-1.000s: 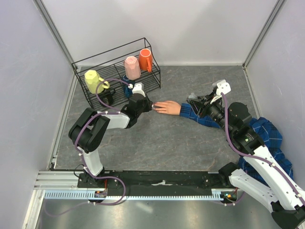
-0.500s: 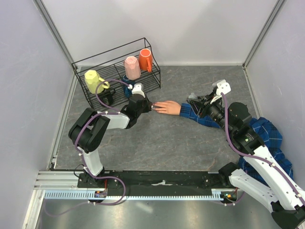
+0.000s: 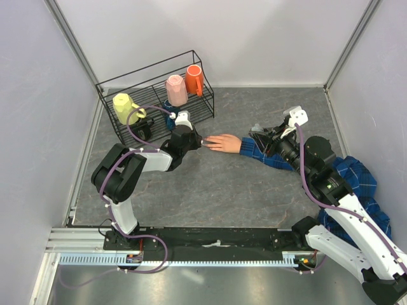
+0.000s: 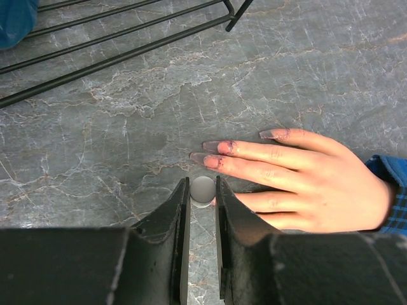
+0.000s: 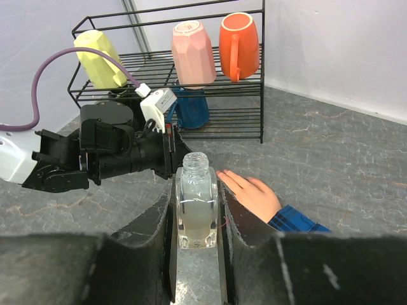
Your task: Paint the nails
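The peach-pink fake hand (image 3: 224, 143) lies palm down on the grey table, ending a blue plaid sleeve (image 3: 261, 152). In the left wrist view its nails (image 4: 212, 147) show dark smudges, and the fingertips point left. My left gripper (image 4: 202, 190) is shut on a small round grey brush cap (image 4: 203, 189), seen end-on, right at the fingertips of the hand (image 4: 299, 171). My right gripper (image 5: 197, 187) is shut on a small clear open bottle (image 5: 197, 203) of whitish liquid, held upright above the sleeve (image 5: 296, 222).
A black wire rack (image 3: 159, 95) stands at the back left with yellow (image 3: 124, 107), pink (image 3: 176, 89) and orange (image 3: 194, 79) cups and a blue one below. Its lower bars (image 4: 114, 44) lie just beyond the hand. Plaid cloth (image 3: 356, 181) is bunched at the right.
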You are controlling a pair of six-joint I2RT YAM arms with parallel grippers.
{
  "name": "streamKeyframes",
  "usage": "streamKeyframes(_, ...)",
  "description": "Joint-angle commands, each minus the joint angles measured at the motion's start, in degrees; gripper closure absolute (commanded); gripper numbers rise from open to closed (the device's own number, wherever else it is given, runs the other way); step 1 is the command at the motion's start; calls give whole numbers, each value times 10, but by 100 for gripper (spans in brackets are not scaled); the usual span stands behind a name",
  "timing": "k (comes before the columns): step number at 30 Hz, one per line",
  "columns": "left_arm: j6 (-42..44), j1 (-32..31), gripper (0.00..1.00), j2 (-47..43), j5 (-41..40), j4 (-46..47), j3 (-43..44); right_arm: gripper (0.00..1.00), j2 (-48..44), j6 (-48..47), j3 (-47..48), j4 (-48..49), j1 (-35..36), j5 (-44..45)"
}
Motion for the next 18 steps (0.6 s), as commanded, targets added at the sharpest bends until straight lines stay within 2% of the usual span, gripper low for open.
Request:
streamKeyframes(1, -4, 3, 98, -10, -23, 10, -4, 100, -8, 5, -3, 27, 1, -7)
streamKeyframes(18, 0, 8, 98, -13, -24, 8, -3, 100, -8, 5, -4, 27, 1, -7)
